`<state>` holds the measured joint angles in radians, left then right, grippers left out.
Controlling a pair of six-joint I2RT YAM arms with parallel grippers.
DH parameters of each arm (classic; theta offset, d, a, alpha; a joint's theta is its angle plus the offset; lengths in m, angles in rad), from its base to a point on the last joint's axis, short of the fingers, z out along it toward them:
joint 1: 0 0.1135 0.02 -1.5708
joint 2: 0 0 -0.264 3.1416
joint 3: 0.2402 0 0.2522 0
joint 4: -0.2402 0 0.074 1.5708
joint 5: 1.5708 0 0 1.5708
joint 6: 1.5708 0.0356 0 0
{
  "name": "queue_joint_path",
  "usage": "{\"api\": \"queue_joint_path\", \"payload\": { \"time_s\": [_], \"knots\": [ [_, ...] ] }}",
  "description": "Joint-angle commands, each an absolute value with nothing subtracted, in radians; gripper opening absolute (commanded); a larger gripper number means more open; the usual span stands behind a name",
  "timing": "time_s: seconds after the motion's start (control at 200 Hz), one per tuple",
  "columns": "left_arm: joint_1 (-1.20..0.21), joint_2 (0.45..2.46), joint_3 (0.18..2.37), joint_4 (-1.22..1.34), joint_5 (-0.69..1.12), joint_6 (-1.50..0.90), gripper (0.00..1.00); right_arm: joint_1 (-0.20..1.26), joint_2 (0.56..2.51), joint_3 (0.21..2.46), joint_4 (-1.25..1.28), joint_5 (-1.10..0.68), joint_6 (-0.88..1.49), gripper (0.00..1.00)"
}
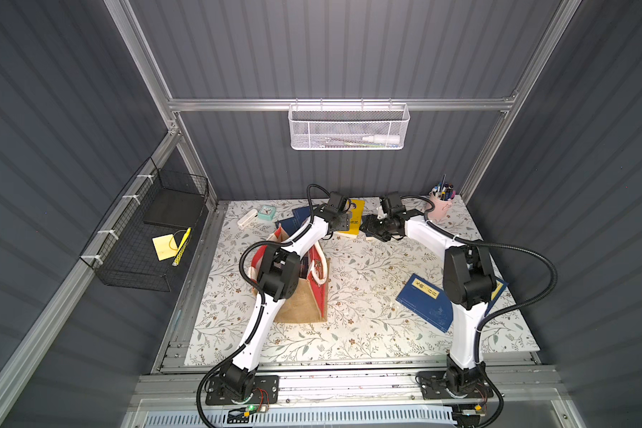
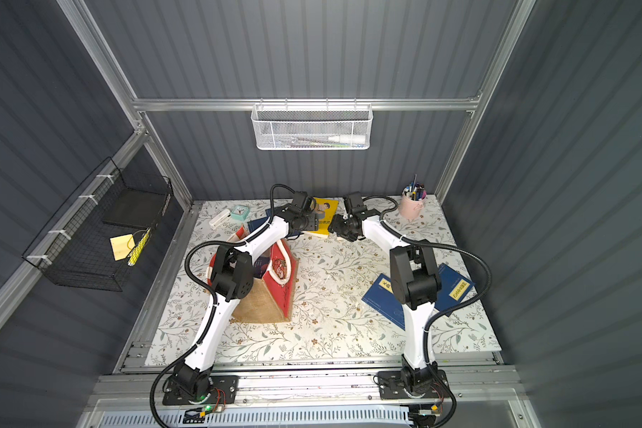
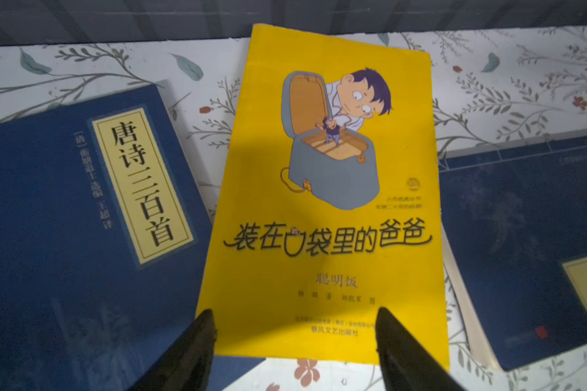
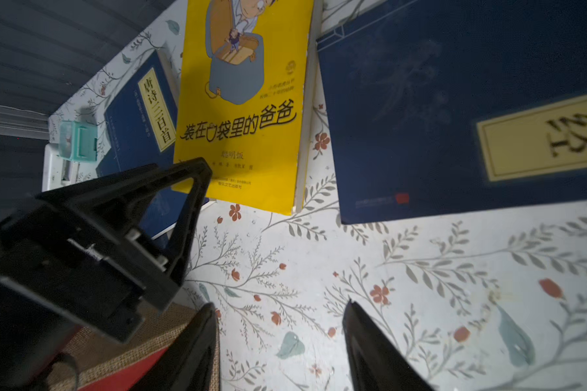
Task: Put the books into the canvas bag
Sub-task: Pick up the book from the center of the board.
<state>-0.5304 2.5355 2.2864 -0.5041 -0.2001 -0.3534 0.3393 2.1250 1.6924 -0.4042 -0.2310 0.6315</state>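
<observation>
At the table's [image 1: 367, 296] far edge, both grippers face each other over a book cluster. The canvas bag [image 1: 304, 302] stands left of centre under the left arm's elbow, nearer the robot bases than either gripper. Mouth is open and a dark cover shows inside; the arm hides the rest.

Black wire basket [image 1: 134, 259], left wall: sticky note [image 1: 162, 246], yellow pen [image 1: 182, 246], dark flat slab [image 1: 171, 211].

White mesh basket [image 1: 345, 129], back rail: a white tube and a few pens.

- **Yellow book** [image 3: 319, 203]: flat, face up, one corner lying on the labelled navy book [image 3: 82, 220]. The second navy book [image 3: 522, 237] is just beside it.
- **Left gripper** [image 3: 295, 321]: jaws spread wide over the yellow book's near edge, nothing clamped.
- **Right gripper** [image 4: 278, 304]: jaws apart over bare tabletop near the second navy book, holding nothing.

More navy books [image 1: 427, 300] lie flat by the right arm, well apart from both grippers.

The pink cup [image 1: 440, 207] holds pens.
</observation>
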Motion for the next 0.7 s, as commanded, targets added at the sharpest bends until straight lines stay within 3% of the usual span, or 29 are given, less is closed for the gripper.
{"api": "queue_joint_path", "payload": {
  "time_s": [0.0,0.695],
  "knots": [
    [-0.489,2.596,2.264,-0.462,-0.188,-0.38,0.78,0.344,2.181,1.76,-0.398,-0.2,0.654,0.63],
    [-0.407,2.643,2.183,-0.35,0.236,-0.431,0.76,0.353,2.47,2.045,-0.441,-0.223,0.634,0.63]
  ]
}}
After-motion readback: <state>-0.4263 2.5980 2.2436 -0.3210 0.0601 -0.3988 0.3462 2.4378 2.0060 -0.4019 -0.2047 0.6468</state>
